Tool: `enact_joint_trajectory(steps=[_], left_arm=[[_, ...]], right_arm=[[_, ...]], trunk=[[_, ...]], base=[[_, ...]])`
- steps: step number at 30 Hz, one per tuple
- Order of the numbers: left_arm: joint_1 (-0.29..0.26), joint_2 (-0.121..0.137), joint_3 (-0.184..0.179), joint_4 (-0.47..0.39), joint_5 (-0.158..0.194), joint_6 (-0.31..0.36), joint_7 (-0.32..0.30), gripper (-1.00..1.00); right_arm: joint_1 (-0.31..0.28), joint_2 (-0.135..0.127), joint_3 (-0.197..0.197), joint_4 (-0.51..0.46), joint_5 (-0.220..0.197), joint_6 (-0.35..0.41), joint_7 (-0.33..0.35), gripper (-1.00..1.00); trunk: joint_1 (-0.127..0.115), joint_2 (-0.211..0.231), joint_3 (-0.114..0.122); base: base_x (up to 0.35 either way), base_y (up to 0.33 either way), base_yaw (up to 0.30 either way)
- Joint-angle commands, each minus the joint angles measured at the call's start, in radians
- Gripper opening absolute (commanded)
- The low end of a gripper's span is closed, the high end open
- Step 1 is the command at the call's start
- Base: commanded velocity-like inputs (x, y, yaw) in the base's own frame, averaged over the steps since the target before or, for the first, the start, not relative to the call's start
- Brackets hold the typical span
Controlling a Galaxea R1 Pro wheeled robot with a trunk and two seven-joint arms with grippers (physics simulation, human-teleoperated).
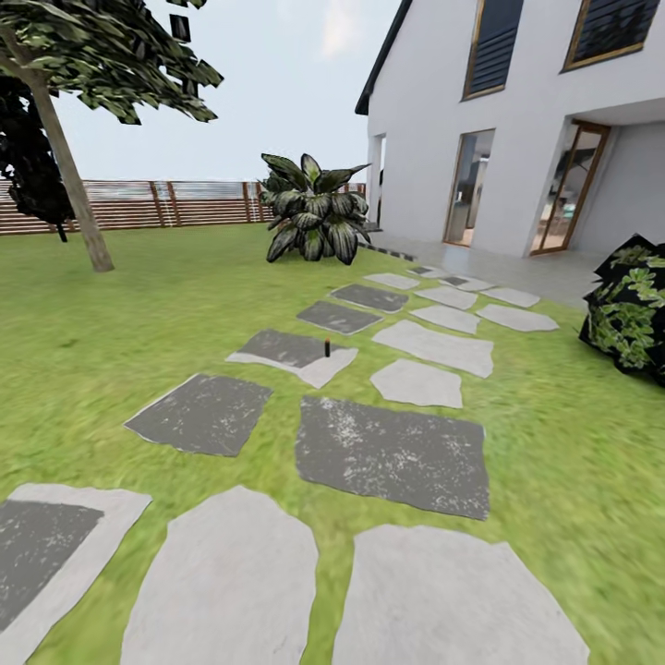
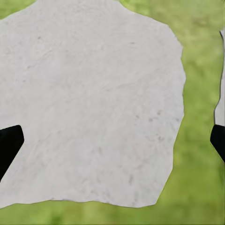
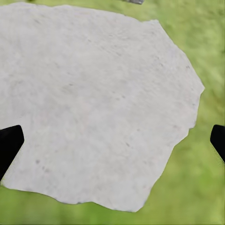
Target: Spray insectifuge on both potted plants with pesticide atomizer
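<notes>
Small dark bottle-like pesticide atomizer [image 1: 327, 348] is standing upright on grey paving slab [image 1: 294, 356]; both grippers [image 2: 112, 143] [image 3: 112, 143] are hanging wide apart, holding nothing.

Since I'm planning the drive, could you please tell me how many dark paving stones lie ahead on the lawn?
6: near left, center, left-center, under the atomizer, then two farther. Others may be too distant.

Green lawn [image 1: 139, 305], grey stepping stones [image 1: 392, 453], slat fence [image 1: 139, 205], white house [image 1: 499, 120], tree [image 1: 65, 148]
</notes>
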Motion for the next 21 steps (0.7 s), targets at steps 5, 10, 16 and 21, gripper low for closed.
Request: enact_joint_trajectory(steps=[5, 10, 16, 21], left_arm=[[-0.001, 0.001, 0.001, 0.001, 0.001, -0.003, 0.0, 1.0], [-0.001, 0.001, 0.001, 0.001, 0.003, -0.003, 0.0, 1.0], [-0.001, 0.001, 0.001, 0.001, 0.003, -0.003, 0.0, 1.0], [-0.001, 0.002, 0.001, 0.001, 0.003, -0.003, 0.0, 1.0]], right_arm=[[-0.001, 0.0, 0.0, 0.001, 0.0, -0.003, -0.002, 1.0], [-0.001, 0.0, 0.0, 0.002, 0.0, -0.003, -0.002, 1.0], [-0.001, 0.0, 0.0, 0.002, 0.0, -0.003, -0.002, 1.0], [-0.001, 0.0, 0.0, 0.002, 0.0, -0.003, -0.002, 1.0]], trunk=[[0.0, 0.0, -0.001], [0.0, 0.0, -0.001], [0.0, 0.0, -0.001], [0.0, 0.0, -0.001]], base=[[0.338, -0.05, 0.0], [0.339, -0.009, 0.0], [0.339, -0.001, 0.0], [0.339, 0.0, 0.0]])
